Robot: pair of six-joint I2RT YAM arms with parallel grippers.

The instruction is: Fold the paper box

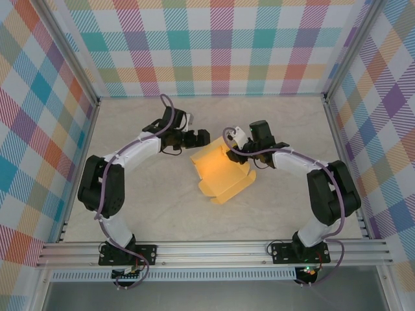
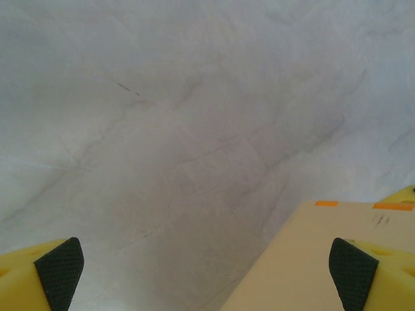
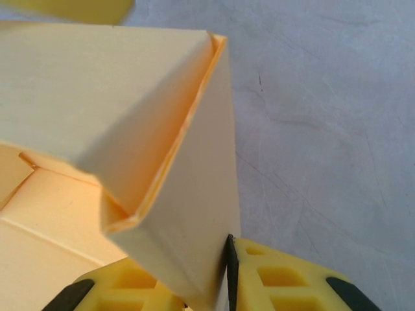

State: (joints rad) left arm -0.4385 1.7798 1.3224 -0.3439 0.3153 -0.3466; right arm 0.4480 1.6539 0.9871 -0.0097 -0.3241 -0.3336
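Pinching paper box [image 1: 224, 172] (marks [image 2: 381, 220] unreadable)

Pastel plaid-patterned walls [image 1: 220, 45] are enclosing a pale grey marbled tabletop [image 1: 175, 220] on three sides. Silver aluminium frame rails [image 1: 214, 249] are running along its near edge under even light.

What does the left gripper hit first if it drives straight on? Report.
Probably the paper box: its pale panel lies just ahead of one finger pad of the open left gripper. Between the pads lies bare table; depth is unclear.
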